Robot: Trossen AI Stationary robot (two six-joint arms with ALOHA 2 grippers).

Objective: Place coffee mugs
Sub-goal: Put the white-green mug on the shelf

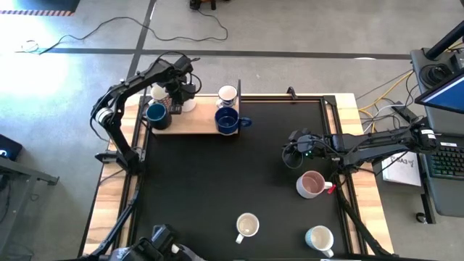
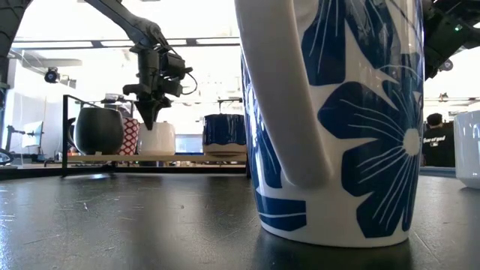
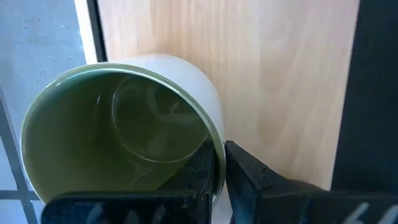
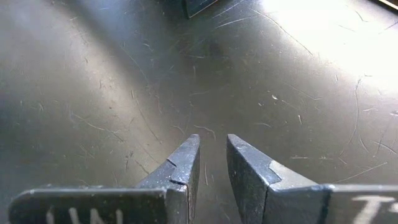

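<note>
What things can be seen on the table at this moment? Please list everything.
dark blue mugs: two, dark blue, on the wooden board
white mugs: two, white, on the board
green-lined mug: one, pale outside, at the board
pink mug: one, pink, table's right side
cream mug: one, cream, side opposite the board
flowered mug: one, white and blue, same side, right corner
wooden board: one, light wood, table's far-left edge
left gripper: shut on green-lined mug's wall
right gripper: open, empty, near pink mug
</note>
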